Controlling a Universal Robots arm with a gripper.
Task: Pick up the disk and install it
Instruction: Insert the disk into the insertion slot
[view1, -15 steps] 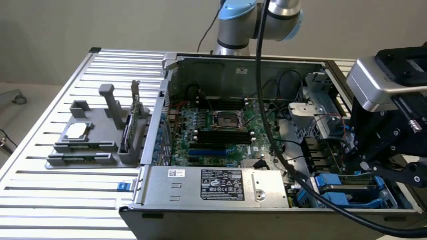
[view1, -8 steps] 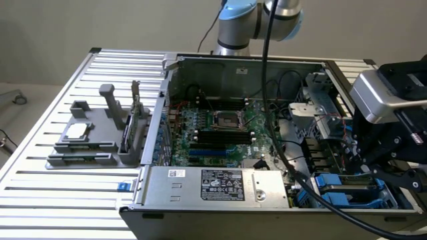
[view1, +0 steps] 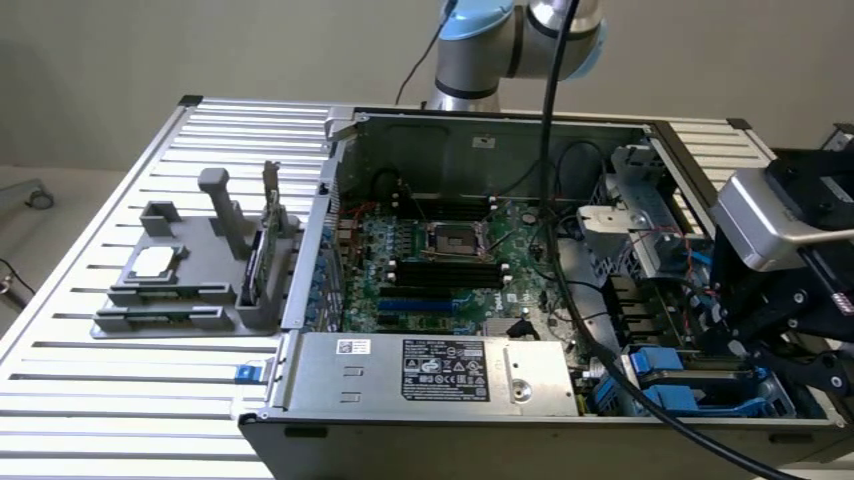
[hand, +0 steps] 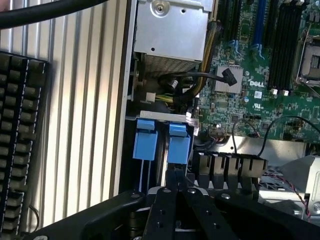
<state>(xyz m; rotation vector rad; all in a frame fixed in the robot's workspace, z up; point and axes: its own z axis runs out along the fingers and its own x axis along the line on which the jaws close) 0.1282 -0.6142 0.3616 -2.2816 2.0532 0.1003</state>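
The disk (hand: 179, 146) is not held, its near blue end next to the closed gripper (hand: 175, 175). It is stood edge-up in the computer case (hand: 126, 150), long axis straight ahead of jaws.

count — blue carriers (hand: 145, 145) (hand: 179, 145) 2 | computer case (view1: 534, 447) 1 | grey rack (view1: 200, 292) 1

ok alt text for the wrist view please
The black gripper, shut, meets the end of a blue disk carrier tab inside an open computer case, the one nearer the green motherboard. A second blue tab sits beside it, by the ribbed metal table.
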